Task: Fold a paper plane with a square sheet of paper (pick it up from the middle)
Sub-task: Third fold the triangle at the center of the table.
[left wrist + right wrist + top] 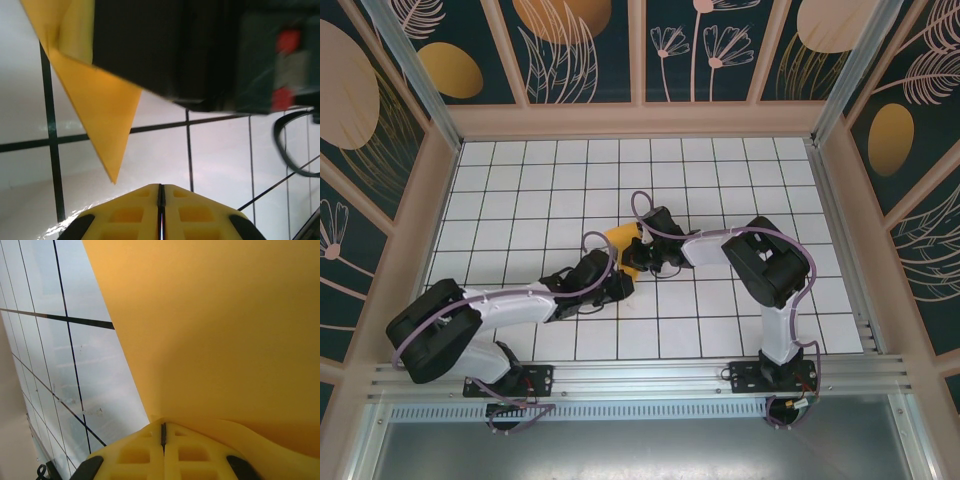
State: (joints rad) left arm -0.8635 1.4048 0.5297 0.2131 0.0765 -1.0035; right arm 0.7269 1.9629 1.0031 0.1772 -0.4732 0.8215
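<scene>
Orange-yellow, thin and creased: the folded orange-yellow paper sheet (618, 238) is seen from above near the middle of the white tiled table (720, 180), between the two arms. The right gripper (634, 252) is found against it from the right. The left gripper (620, 280) is set just beside it, below and to the left. Open tiles are seen on every side, and the wooden frame (640, 122) is well apart, so room for swinging is judged ample.

Over to the left wrist camera: the left gripper (160, 192) is shown with its yellow jaws slightly open, nothing between them. The paper sheet (97, 100) is presented as a narrow downward point, apparently raised off the tiles, its tip apart from the jaws. Its upper part is hidden behind a black housing (165, 45), judged to belong to the other arm.

Right wrist now: the right gripper (163, 430) is shown with jaws together, and the paper sheet (215, 330) appears to be clamped at their tips, spreading upward as a broad plane with one straight edge over the tiles.

A mid-fold step is judged to be in hand, with the plane far from finished. Next, the left jaws would need to be opened wider and brought onto the free pointed corner, with the edges kept aligned.
</scene>
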